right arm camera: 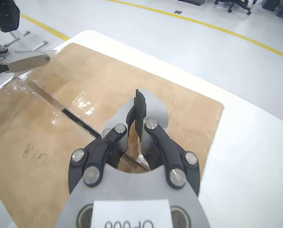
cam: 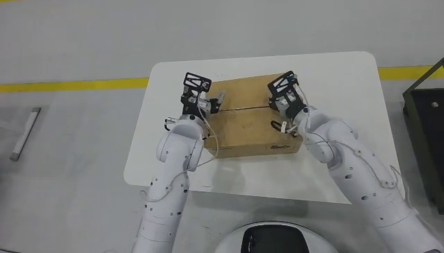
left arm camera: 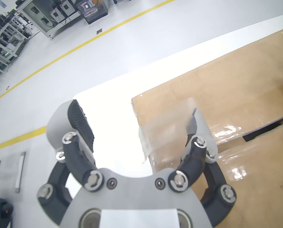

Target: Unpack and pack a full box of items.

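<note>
Top view: a closed brown cardboard box (cam: 243,125), its centre seam (right arm camera: 79,121) glossy with clear tape (left arm camera: 227,131), lies on a white round-cornered table (cam: 347,177) beneath both grippers. The left gripper (left arm camera: 131,112) is spread wide across one end of the seam, one finger (left arm camera: 202,129) over the taped lid, the other (left arm camera: 79,119) out past the box's edge above bare tabletop. At the seam's opposite end, the right gripper (right arm camera: 138,100) is drawn narrow, ribbed pads nearly pressed together directly above the gap between the flaps; whether they pinch tape cannot be told.
</note>
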Controlling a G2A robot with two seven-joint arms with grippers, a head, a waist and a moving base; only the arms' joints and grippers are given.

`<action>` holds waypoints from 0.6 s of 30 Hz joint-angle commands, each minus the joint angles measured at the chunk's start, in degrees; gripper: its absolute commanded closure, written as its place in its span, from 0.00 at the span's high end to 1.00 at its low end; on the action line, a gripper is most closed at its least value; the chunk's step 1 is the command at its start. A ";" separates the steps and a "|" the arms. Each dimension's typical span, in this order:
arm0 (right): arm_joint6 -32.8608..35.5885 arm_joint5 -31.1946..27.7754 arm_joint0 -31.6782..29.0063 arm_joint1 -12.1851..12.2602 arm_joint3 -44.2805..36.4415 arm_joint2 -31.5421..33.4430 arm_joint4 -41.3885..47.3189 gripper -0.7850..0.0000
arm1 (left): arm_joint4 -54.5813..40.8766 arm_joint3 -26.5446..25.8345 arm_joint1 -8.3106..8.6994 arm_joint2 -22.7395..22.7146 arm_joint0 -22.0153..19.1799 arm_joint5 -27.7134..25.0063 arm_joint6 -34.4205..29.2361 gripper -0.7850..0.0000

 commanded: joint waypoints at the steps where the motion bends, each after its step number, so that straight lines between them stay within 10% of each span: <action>1: 0.10 0.83 -0.69 0.28 -0.94 2.07 -0.10 0.00 | -0.23 0.43 -0.15 0.90 -0.56 -0.53 0.19 1.00; 18: 0.80 2.48 -7.99 2.73 -5.89 19.27 0.32 0.00 | -1.35 3.04 -1.99 10.62 -4.08 -4.03 1.61 1.00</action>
